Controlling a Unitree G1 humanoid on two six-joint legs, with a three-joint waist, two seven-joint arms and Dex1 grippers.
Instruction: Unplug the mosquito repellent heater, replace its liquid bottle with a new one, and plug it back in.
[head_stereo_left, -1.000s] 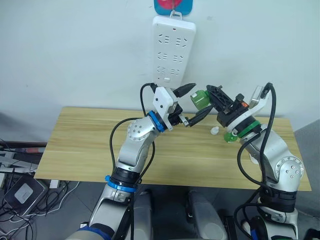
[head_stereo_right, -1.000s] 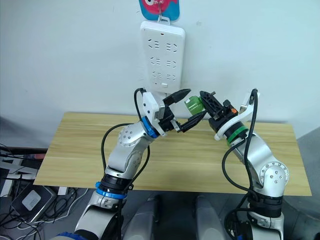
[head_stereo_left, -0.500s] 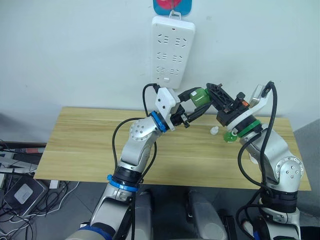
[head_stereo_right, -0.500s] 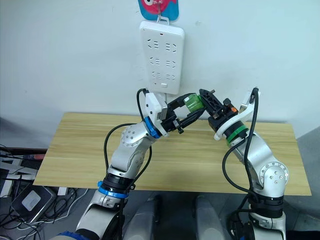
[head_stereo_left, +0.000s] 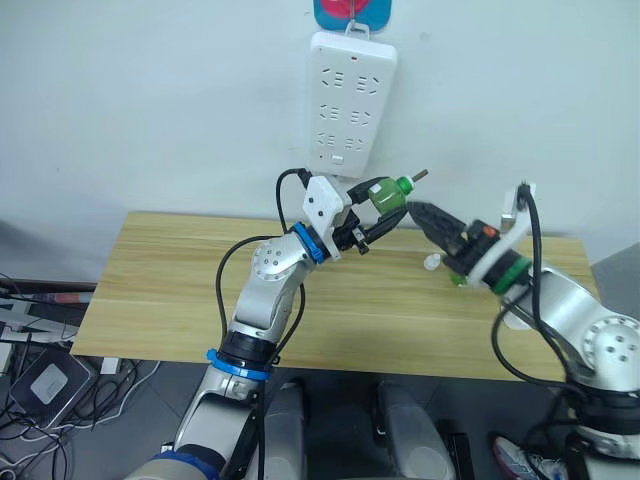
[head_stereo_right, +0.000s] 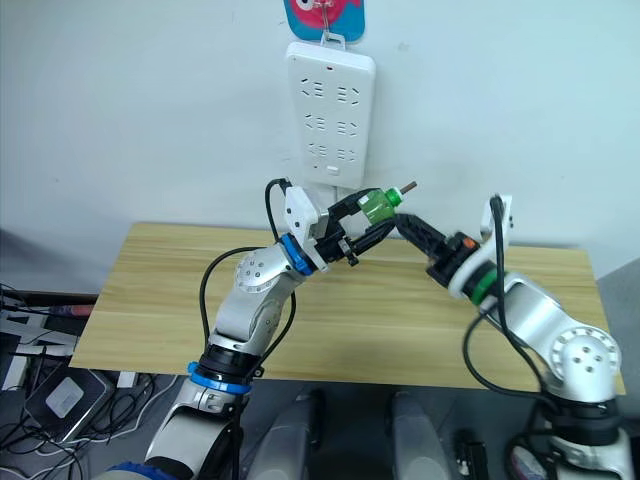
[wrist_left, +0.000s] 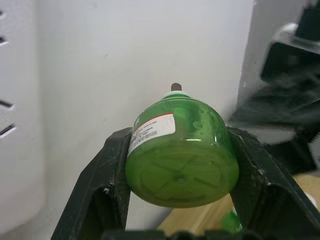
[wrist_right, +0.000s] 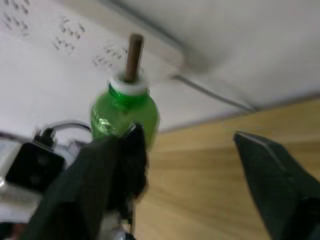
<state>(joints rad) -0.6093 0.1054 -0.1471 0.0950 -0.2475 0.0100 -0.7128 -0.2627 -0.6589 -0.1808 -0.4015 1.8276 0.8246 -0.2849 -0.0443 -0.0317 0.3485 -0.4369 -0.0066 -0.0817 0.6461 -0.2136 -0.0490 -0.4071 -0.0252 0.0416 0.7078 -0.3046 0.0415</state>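
A green liquid bottle (head_stereo_left: 390, 194) with a white neck and a brown wick (head_stereo_left: 420, 176) is held in the air in front of the wall, above the table's back edge. My left gripper (head_stereo_left: 376, 205) is shut on it, its black fingers (wrist_left: 107, 185) pressing both sides of the bottle's body (wrist_left: 180, 160). My right gripper (head_stereo_left: 420, 213) stands open just right of and below the bottle, apart from it, with nothing between its fingers (wrist_right: 272, 175). The mosquito repellent heater lies on the table at right, partly hidden under my right arm.
A long white power strip (head_stereo_left: 350, 100) hangs on the wall just above the bottle. A small white cap (head_stereo_left: 430, 262) and a small green piece (head_stereo_left: 457, 279) lie on the wooden table (head_stereo_left: 180, 290) under my right arm. Cables and an adapter (head_stereo_left: 45, 385) lie on the floor at left.
My left gripper closed on the green bottle. My right gripper let go of it, opened wide and drew back down to the right, baring the bottle's neck and wick.
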